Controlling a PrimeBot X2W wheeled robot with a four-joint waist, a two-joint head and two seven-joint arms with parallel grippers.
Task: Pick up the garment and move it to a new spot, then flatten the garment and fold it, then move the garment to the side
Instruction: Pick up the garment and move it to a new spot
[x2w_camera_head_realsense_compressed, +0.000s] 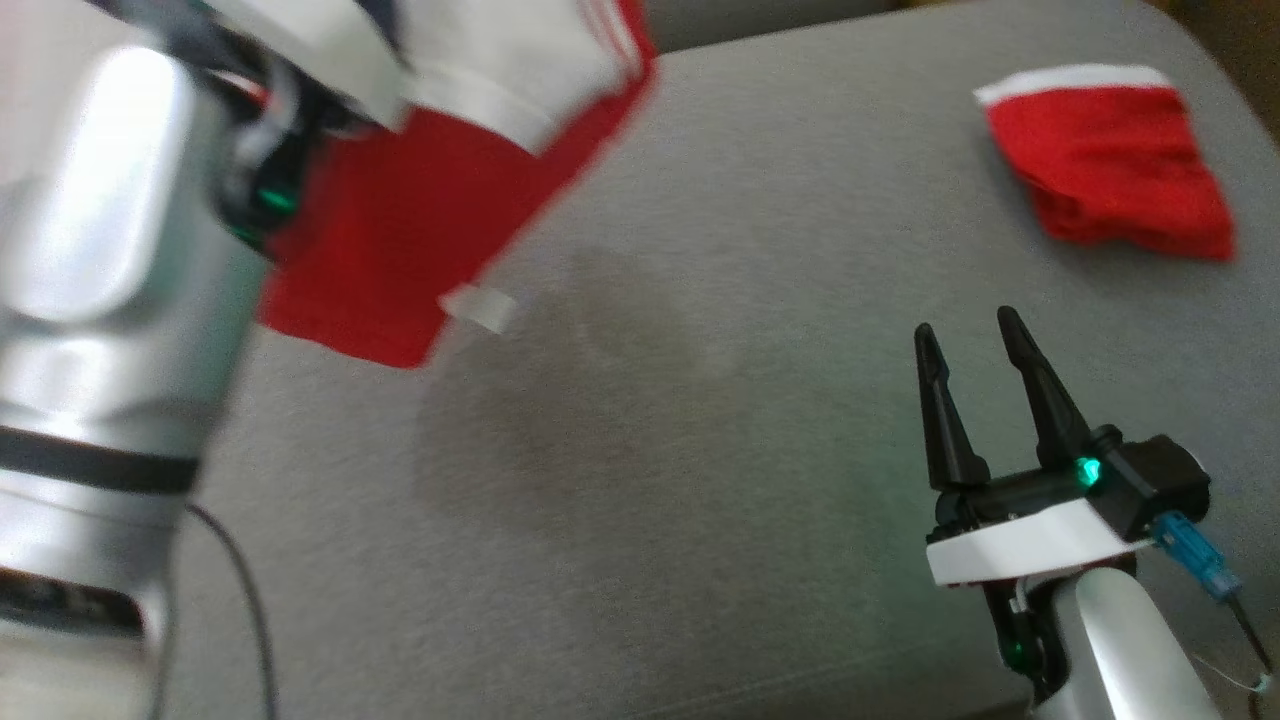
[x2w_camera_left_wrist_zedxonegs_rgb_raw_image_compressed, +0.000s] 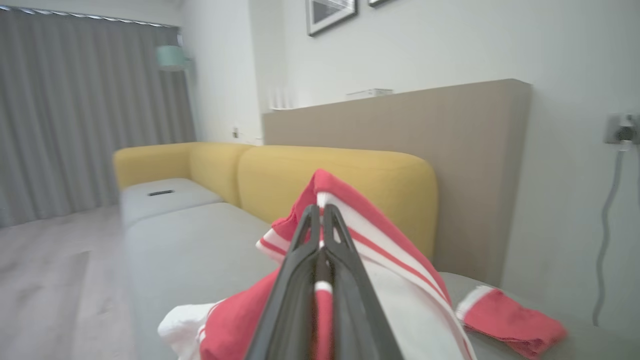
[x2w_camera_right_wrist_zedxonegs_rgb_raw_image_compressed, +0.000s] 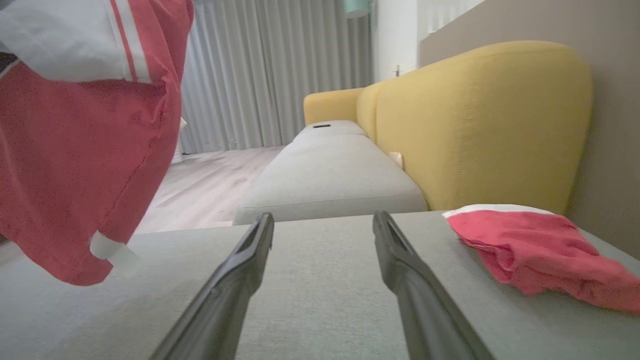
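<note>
Step one, I judge: my raised left gripper (x2w_camera_left_wrist_zedxonegs_rgb_raw_image_compressed: 321, 212) is clamped on the red-and-white garment (x2w_camera_head_realsense_compressed: 420, 200), hanging it above the grey cushion (x2w_camera_head_realsense_compressed: 700, 480) at far left. Next I'd lower it onto bare cushion, clear of the other red cloth (x2w_camera_head_realsense_compressed: 1110, 170) far right. Right gripper (x2w_camera_head_realsense_compressed: 968, 340) hovers near right, fingers apart.

The garment (x2w_camera_head_realsense_compressed: 400, 220) was blurred and cut by the top edge; the left forearm (x2w_camera_head_realsense_compressed: 100, 300) hid its left side.

The left arm (x2w_camera_head_realsense_compressed: 110, 250) is lifted high, with the left pincer (x2w_camera_left_wrist_zedxonegs_rgb_raw_image_compressed: 320, 209) clamped tight on the garment (x2w_camera_left_wrist_zedxonegs_rgb_raw_image_compressed: 385, 240). The right pincer (x2w_camera_head_realsense_compressed: 963, 328) sits low (fingers pointing forward), jaws spread wide apart.
</note>
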